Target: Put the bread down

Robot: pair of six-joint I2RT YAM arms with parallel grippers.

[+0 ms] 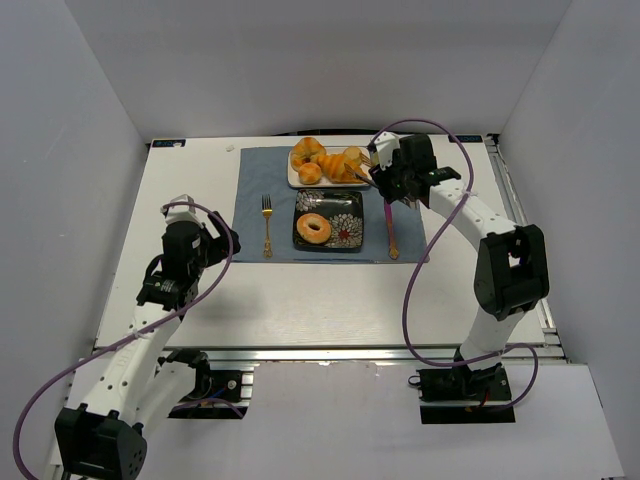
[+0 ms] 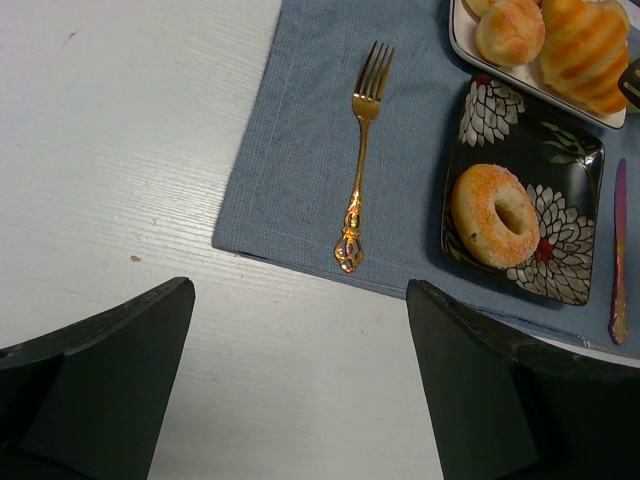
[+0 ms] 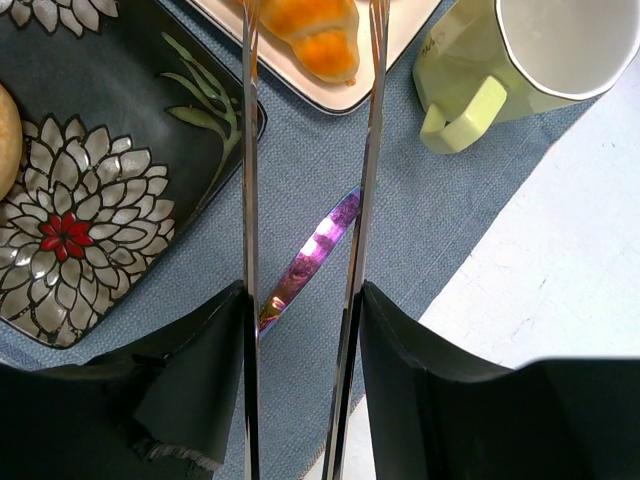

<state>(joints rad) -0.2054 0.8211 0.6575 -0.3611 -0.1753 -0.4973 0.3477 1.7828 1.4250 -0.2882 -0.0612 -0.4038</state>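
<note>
Several golden breads point(image 1: 325, 160) lie on a white plate point(image 1: 295, 180) at the back of a blue placemat point(image 1: 255, 180). A ring-shaped bread point(image 1: 314, 228) lies on a black floral plate point(image 1: 350, 235) in front of it. My right gripper point(image 1: 385, 172) is shut on metal tongs point(image 3: 250, 200). The two blades run on either side of a croissant point(image 3: 305, 30) on the white plate point(image 3: 300, 92); their tips are over the plate's right end. My left gripper point(image 2: 300, 380) is open and empty over bare table left of the mat.
A gold fork point(image 1: 267, 225) lies on the mat left of the black plate, and a purple knife point(image 1: 391, 232) lies on its right. A pale green mug point(image 3: 520, 60) stands right of the white plate. White walls enclose the table.
</note>
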